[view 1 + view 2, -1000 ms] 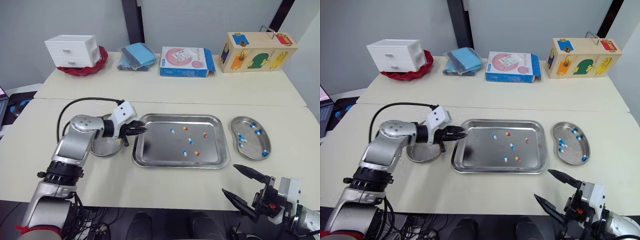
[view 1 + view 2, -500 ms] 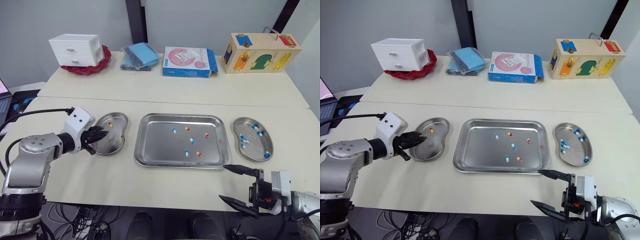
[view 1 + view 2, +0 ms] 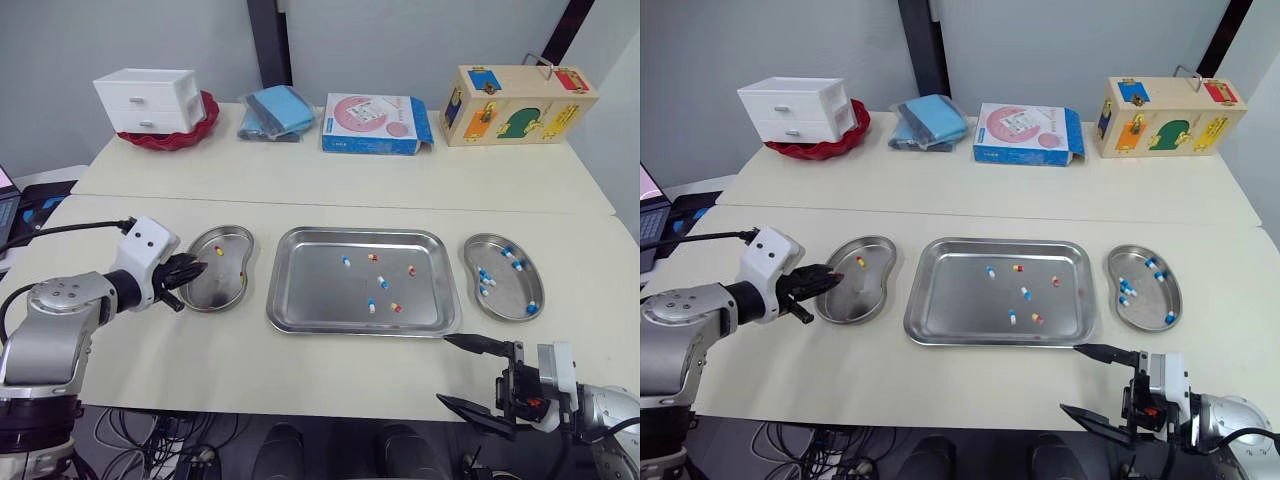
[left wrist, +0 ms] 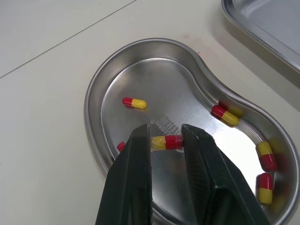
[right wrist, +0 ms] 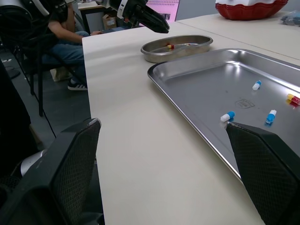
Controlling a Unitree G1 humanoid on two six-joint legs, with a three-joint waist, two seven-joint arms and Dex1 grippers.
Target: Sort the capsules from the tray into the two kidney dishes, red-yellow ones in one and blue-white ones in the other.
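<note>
A steel tray point(image 3: 320, 290) in the middle of the table holds a few red-yellow capsules point(image 3: 410, 270) and blue-white capsules point(image 3: 382, 283). Left of it, a kidney dish point(image 4: 93, 93) contains several red-yellow capsules point(image 4: 134, 102). My left gripper point(image 3: 192, 272) hovers over this dish, shut on a red-yellow capsule point(image 4: 167, 142). On the tray's other side, a second kidney dish point(image 3: 520, 285) holds several blue-white capsules point(image 3: 483, 274). My right gripper point(image 3: 445, 368) stands wide open at the table's front edge, just short of the tray's front right corner.
Along the back stand a white drawer box point(image 3: 145, 100) in a red bowl, blue cloth point(image 3: 272, 110), a pink-and-blue carton point(image 3: 372, 122) and a wooden toy box point(image 3: 515, 103). A seated person point(image 5: 61, 28) is beyond the table's left end.
My left gripper has gone from the tray's left edge back over the left dish. My right gripper has turned a little near the tray's front right corner. The camera has barely shifted.
</note>
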